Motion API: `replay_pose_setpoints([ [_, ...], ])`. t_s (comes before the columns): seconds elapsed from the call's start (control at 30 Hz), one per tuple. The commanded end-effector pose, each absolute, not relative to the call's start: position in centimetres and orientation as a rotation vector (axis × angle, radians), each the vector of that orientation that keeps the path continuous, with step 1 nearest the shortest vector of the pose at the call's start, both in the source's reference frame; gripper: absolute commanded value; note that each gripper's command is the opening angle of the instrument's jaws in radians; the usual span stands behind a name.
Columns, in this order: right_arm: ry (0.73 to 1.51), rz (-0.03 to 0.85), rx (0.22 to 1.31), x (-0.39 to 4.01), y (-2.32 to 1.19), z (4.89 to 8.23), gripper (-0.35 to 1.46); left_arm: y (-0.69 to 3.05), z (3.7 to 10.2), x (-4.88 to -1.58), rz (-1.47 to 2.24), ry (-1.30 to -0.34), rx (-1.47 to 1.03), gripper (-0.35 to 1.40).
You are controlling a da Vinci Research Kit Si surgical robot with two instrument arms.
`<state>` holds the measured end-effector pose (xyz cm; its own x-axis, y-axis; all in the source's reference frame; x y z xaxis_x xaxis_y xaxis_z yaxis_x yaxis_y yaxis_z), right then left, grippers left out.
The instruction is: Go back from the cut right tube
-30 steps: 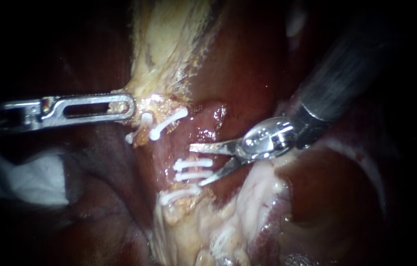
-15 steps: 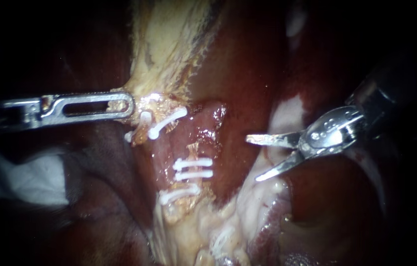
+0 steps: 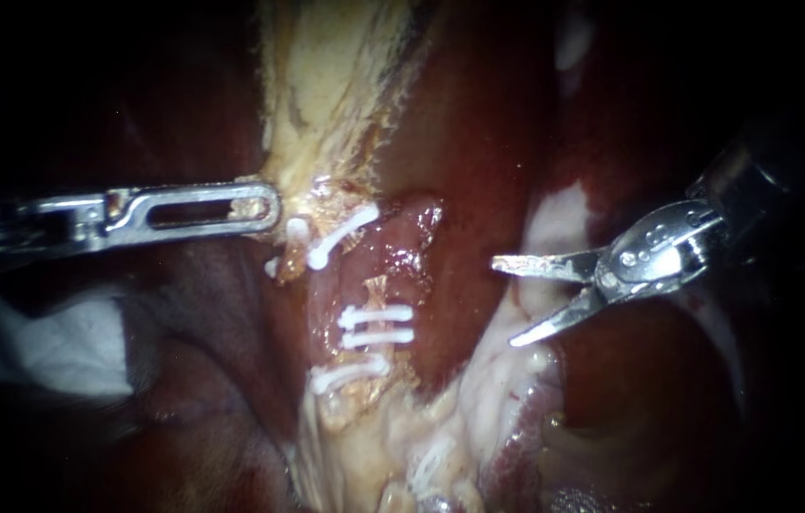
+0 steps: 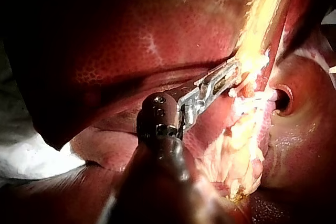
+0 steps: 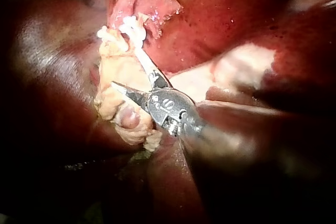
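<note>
In the endoscope view the cut right tube (image 3: 375, 291) shows as a short pale stump above two white clips (image 3: 374, 324). A third clip (image 3: 349, 374) lies below and one slanted clip (image 3: 341, 234) up left. My right instrument (image 3: 513, 302), with two thin blades, stands open to the right of the stump, apart from it and holding nothing. My left instrument (image 3: 267, 207), with a slotted jaw, is shut on the yellowish tissue (image 3: 326, 114) beside the slanted clip. In the right wrist view the open blades (image 5: 128, 69) sit near pale fatty tissue (image 5: 118, 103). The left wrist view shows the left instrument (image 4: 231, 74) gripping the yellow strand (image 4: 260, 30).
Dark red liver (image 3: 478, 123) surrounds the site. Pale fatty tissue (image 3: 392, 446) lies below the clips and a whitish patch (image 3: 554, 218) near the right blades. White gauze (image 3: 69, 347) lies low on the left, also visible as gauze (image 4: 31, 156) in the left wrist view.
My right instrument has drawn back to the right, away from the clipped stump, with its blades still open. My left instrument and the tissue it holds shifted slightly right.
</note>
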<state>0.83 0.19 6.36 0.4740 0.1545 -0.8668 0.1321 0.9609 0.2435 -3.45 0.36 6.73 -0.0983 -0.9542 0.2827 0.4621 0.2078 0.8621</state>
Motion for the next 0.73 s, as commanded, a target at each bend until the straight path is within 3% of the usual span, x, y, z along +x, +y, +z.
replay_pose_setpoints([
  [0.03,1.08,0.015,0.293,0.82,0.19,6.36,1.43,0.37,6.78,-3.51,-1.317,-1.077,0.601,-0.35],
  [0.27,1.084,0.012,0.292,0.79,0.21,6.33,1.43,0.42,7.03,-3.81,-1.309,-1.069,0.601,-0.35],
  [0.73,1.084,0.018,0.291,0.74,0.24,6.28,1.43,0.44,7.06,-3.78,-1.306,-1.066,0.603,-0.35],
])
